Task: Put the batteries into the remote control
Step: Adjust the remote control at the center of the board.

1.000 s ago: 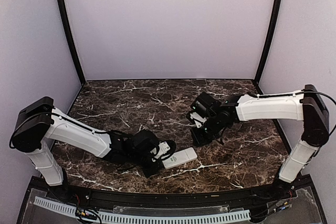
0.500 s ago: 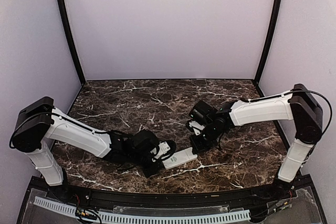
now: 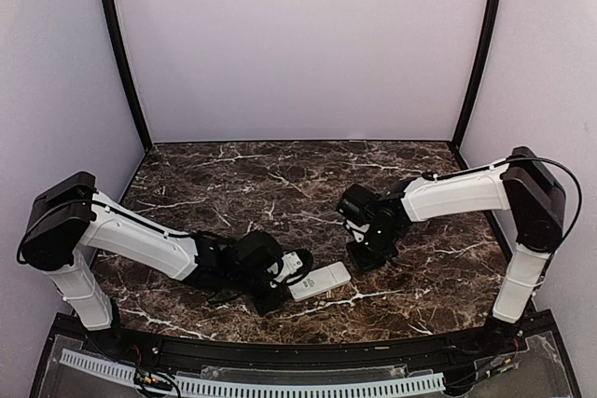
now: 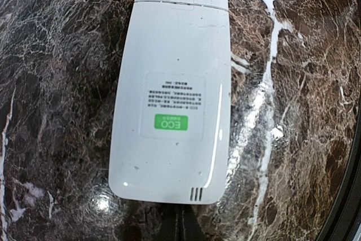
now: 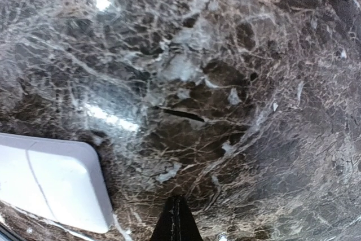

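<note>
The remote control (image 3: pixel 320 281) lies back-up on the dark marble table near the front edge. In the left wrist view its plain white back (image 4: pixel 172 83) shows a green ECO sticker and a cover seam at the far end. My left gripper (image 3: pixel 290 286) is shut and empty, its tips (image 4: pixel 180 231) right at the remote's near end. My right gripper (image 3: pixel 366 254) is shut and empty, low over bare marble (image 5: pixel 176 223) just right of the remote's far end (image 5: pixel 51 187). The batteries are out of view.
The marble table (image 3: pixel 233 184) has black corner posts and plain white walls behind and at both sides. A black rim (image 4: pixel 347 196) runs along the table's front edge, close to the remote.
My right arm has lowered, so its gripper now sits close beside the remote's far end. The left arm and the remote have not moved.
</note>
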Tool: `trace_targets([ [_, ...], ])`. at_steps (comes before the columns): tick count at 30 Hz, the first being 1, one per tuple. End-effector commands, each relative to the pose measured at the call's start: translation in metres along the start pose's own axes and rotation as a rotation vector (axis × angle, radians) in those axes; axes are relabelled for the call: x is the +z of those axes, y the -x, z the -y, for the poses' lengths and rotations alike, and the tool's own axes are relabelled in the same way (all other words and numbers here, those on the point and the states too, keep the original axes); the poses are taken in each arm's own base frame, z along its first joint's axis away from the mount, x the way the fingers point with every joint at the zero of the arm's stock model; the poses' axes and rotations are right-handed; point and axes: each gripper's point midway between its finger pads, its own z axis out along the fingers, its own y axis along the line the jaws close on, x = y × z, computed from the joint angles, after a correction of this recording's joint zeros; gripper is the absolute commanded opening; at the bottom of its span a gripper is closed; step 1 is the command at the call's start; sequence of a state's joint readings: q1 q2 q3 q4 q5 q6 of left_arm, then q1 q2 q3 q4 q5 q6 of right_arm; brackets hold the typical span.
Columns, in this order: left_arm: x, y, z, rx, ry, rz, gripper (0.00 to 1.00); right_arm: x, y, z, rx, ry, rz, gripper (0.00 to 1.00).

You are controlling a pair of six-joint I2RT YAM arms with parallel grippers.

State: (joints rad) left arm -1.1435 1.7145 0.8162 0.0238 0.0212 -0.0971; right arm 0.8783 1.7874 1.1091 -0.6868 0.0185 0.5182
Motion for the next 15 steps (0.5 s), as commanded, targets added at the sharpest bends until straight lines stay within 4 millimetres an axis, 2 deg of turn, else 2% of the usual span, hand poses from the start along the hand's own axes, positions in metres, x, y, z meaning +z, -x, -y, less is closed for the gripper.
trace_targets([
  [1,0.008,-0.043,-0.004,0.011,0.015,-0.139,0.0,0.011,-0.003,-0.001,-0.026,-0.069,-0.022,0.0],
  [5,0.009,-0.042,-0.004,0.013,0.017,-0.136,0.0,0.021,-0.012,-0.021,-0.077,-0.082,-0.051,0.0],
  [11,0.012,-0.033,-0.002,0.023,0.007,-0.123,0.0,0.024,-0.022,-0.083,-0.157,0.034,-0.075,0.0],
  [13,0.014,-0.027,-0.001,0.024,0.005,-0.112,0.0,0.02,-0.02,-0.092,-0.155,0.064,-0.069,0.0],
  [15,0.014,-0.023,0.001,0.025,-0.003,-0.097,0.0,0.014,-0.017,-0.091,-0.147,0.067,-0.049,0.0],
])
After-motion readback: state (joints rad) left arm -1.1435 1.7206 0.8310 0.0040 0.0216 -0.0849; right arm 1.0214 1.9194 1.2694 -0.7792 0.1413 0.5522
